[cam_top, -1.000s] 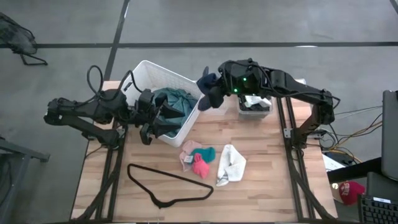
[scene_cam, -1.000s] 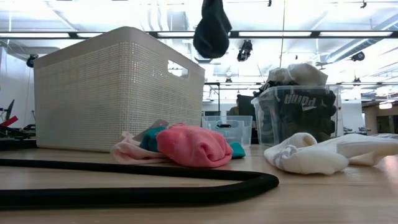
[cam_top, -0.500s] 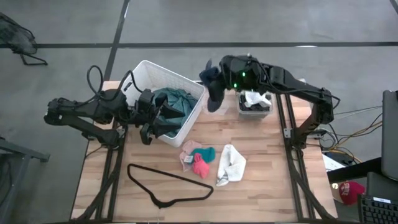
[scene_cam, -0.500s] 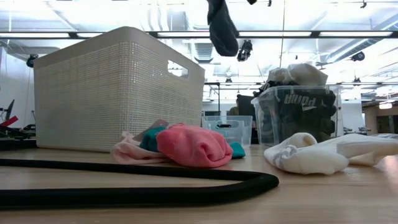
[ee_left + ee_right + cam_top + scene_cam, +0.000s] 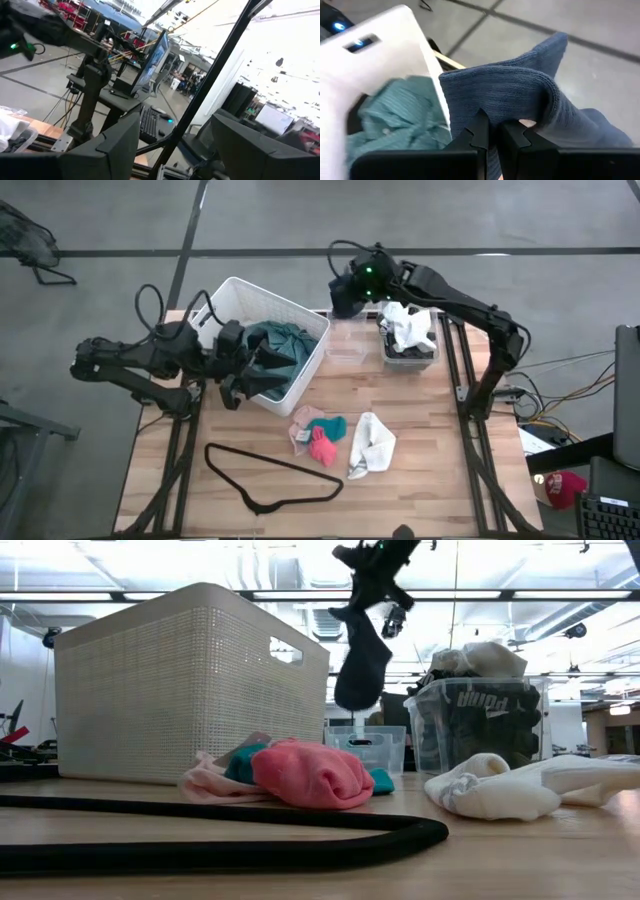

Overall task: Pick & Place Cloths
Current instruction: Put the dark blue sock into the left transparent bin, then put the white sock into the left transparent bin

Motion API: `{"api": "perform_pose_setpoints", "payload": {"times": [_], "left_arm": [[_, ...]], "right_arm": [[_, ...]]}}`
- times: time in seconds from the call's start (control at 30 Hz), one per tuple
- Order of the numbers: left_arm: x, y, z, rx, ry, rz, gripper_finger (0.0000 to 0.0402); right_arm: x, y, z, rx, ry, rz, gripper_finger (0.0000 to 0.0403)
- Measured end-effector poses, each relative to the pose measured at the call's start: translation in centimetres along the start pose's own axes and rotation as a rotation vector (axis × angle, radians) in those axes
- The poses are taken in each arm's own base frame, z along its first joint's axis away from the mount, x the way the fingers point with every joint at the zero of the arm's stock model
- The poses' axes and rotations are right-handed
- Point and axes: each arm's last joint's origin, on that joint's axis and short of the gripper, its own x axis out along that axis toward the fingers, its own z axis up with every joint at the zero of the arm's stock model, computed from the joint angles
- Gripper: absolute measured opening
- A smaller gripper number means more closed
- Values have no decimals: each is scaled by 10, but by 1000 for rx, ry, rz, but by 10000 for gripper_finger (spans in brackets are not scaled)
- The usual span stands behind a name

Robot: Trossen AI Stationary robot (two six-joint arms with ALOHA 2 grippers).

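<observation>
Table: hanger, basket.

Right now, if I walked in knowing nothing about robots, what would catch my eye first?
Probably the dark blue sock dangling in mid-air, pinched in the right gripper by its shut fingers, high over the table's far edge beside the white basket. Next, the teal-green cloth bundled inside that basket, with the left gripper waiting open at its near wall. Then the bright pink piece lying mid-table.
</observation>
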Motion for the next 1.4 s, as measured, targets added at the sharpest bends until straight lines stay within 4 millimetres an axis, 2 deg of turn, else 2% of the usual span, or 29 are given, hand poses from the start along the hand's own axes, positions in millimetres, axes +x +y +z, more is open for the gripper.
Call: {"api": "perform_pose_setpoints", "payload": {"times": [0.2, 0.37, 0.47, 0.63, 0.87, 1.03, 1.23, 1.4], "left_arm": [[-5, -2, 3, -7, -9, -7, 250], [-7, -3, 5, -3, -16, -11, 250], [-7, -3, 5, 2, -16, -11, 250], [-7, -3, 5, 6, -16, -11, 250], [-7, -3, 5, 5, -16, -11, 250], [-7, -3, 5, 6, -15, -11, 250], [-7, -3, 5, 17, -14, -11, 250], [-7, -2, 4, 18, -6, -7, 250]], "right_arm": [[32, -18, -19, 72, 144, -26, 13], [55, -21, -41, 84, 281, 20, 19], [62, -23, -50, 85, 327, 26, 47], [65, -26, -56, 115, 354, 10, 125], [53, -19, -56, 139, 425, 53, 221], [33, 6, -66, -35, 471, 200, 253], [11, 47, -99, -306, 547, 307, 267], [-8, 75, -137, -439, 660, 346, 275]]}}
